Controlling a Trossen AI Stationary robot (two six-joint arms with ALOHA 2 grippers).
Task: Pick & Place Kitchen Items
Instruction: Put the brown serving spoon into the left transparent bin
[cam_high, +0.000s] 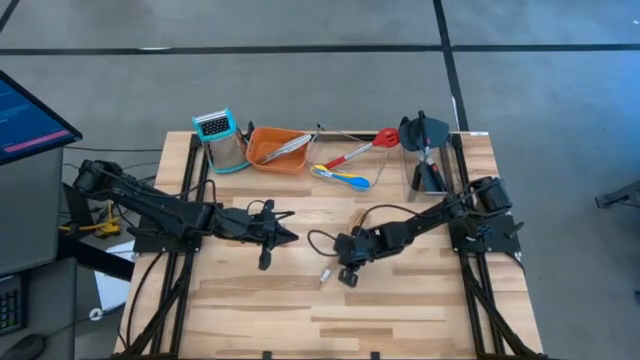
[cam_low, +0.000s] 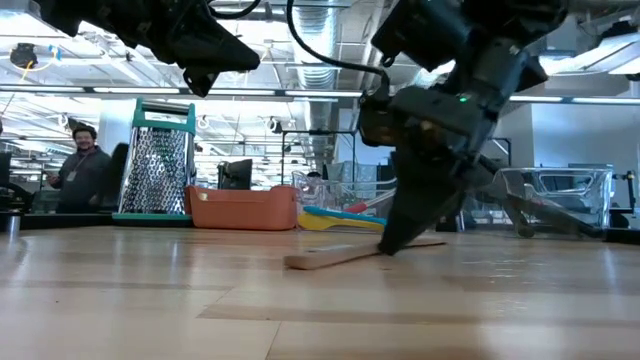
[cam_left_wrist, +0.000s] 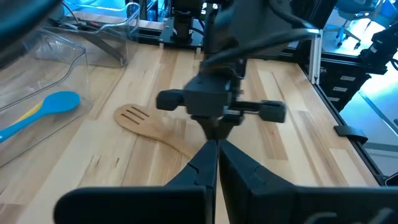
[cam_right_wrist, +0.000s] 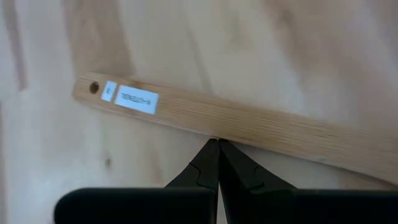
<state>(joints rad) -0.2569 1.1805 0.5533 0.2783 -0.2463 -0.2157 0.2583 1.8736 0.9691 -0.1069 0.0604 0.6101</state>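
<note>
Hovering closed at the handle of the wooden spatula (cam_right_wrist: 249, 127) on the table (cam_high: 400, 310), the right pincer (cam_right_wrist: 213, 144) must be opened before grasping; the left pincer (cam_left_wrist: 213, 149) is held closed, waiting.

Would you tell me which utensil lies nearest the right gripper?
The wooden spatula, lying alone on the table directly under the right gripper; the other utensils sit at the table's far edge.

1. The left arm reaches in from its side toward the middle, held low and near level; its hand (cam_high: 283, 232) hovers raised, fingers (cam_left_wrist: 205, 167) pressed together with no gap.
2. The right arm stretches from its base toward the centre, elbow bent, wrist tipped steeply down; its hand (cam_low: 385, 247) points at the bench (cam_high: 420, 310), fingertips (cam_right_wrist: 212, 149) closed tight, tips meeting.
</note>
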